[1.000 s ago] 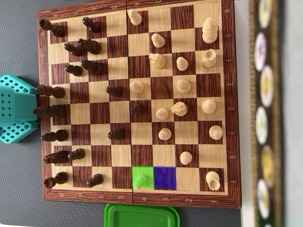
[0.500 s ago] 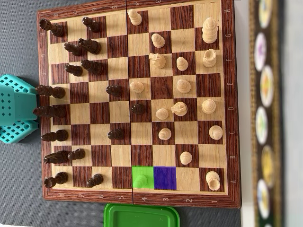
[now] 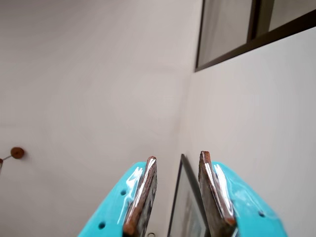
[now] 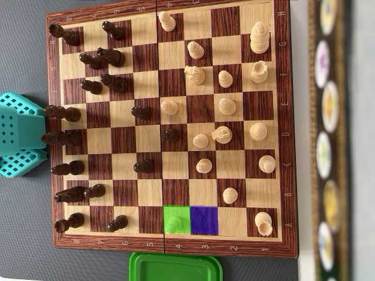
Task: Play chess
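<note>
In the overhead view a wooden chessboard (image 4: pixel 170 246) fills the table, with dark pieces (image 4: pixel 111 57) on its left half and light pieces (image 4: pixel 225 106) on its right half. A square near the bottom edge is tinted green and holds a pawn (image 4: pixel 174 222). The square (image 4: pixel 204 220) to its right is tinted purple and has nothing on it. My teal arm (image 4: pixel 20 134) sits off the board's left edge. In the wrist view my gripper (image 3: pixel 177 159) points at a pale wall, open, with nothing between its fingers (image 3: pixel 144 190). No board or piece shows in that view.
A green plastic lid (image 4: pixel 176 267) lies just below the board's bottom edge. A dark strip with round coloured discs (image 4: pixel 328 140) runs down the right side. In the wrist view a dark window frame (image 3: pixel 237 42) and a framed panel (image 3: pixel 187 207) are on the wall.
</note>
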